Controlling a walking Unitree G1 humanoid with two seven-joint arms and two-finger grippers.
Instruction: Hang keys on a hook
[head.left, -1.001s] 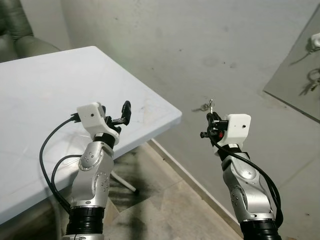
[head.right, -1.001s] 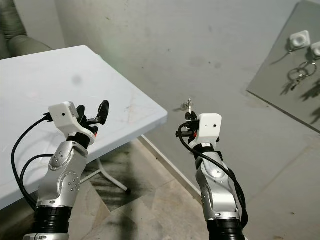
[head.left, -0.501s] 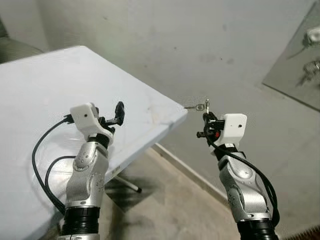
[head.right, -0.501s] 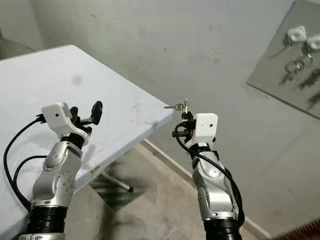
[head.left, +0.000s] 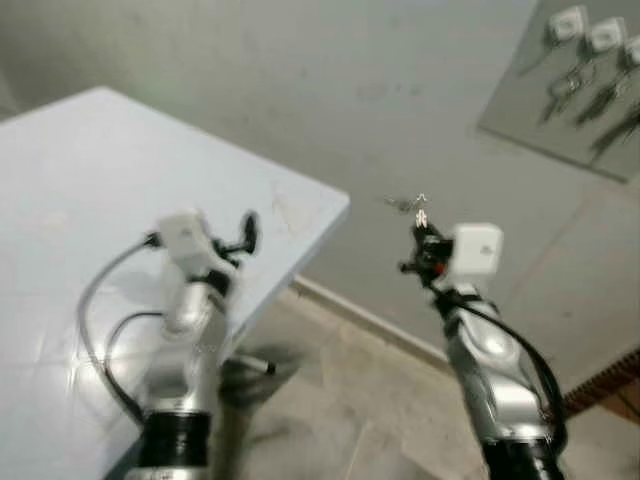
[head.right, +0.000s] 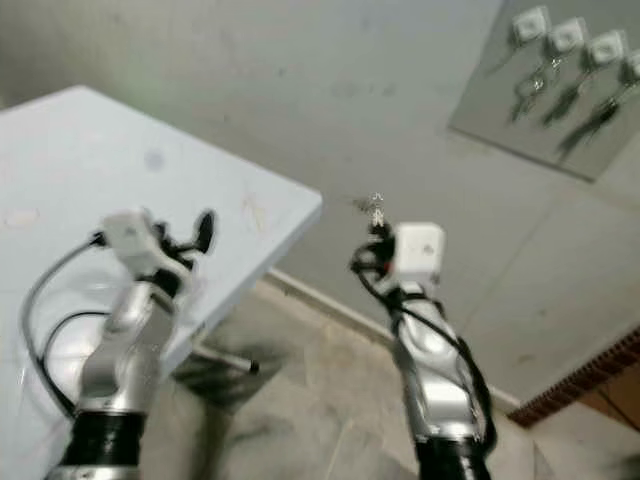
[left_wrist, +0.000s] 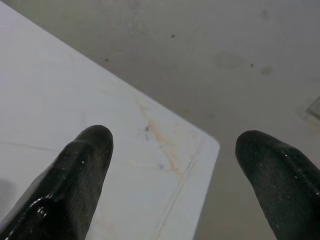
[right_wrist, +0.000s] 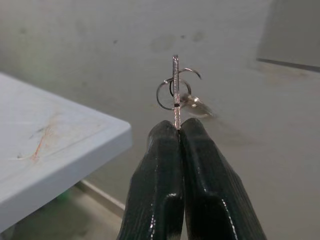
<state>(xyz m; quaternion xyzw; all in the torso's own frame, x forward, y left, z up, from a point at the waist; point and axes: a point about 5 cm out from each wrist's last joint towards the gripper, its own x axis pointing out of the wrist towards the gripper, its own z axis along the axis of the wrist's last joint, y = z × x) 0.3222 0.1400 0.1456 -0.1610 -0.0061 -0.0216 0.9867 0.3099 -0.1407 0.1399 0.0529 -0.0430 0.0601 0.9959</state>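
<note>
My right gripper (right_wrist: 178, 131) is shut on a small set of keys (right_wrist: 176, 92), pinching a flat metal piece that stands up from its fingertips, with a key dangling off it. In the eye views those keys (head.left: 415, 205) are held up in front of the grey wall. High on the wall to the right hangs a grey board (head.right: 545, 85) with several white hooks (head.right: 528, 24), several carrying key bunches. My left gripper (left_wrist: 175, 150) is open and holds nothing, raised over the corner of the white table (head.left: 90, 170).
The white table's corner (head.left: 335, 205) juts toward the wall between my arms, with its metal leg (head.left: 255, 365) below. Brick edging (head.right: 590, 380) shows at the lower right. Tiled floor lies between table and wall.
The camera has swung right and slightly down, blurring the view and bringing the hook board further into sight. Both arms keep their pose; the keys stay pinched in my right gripper.
</note>
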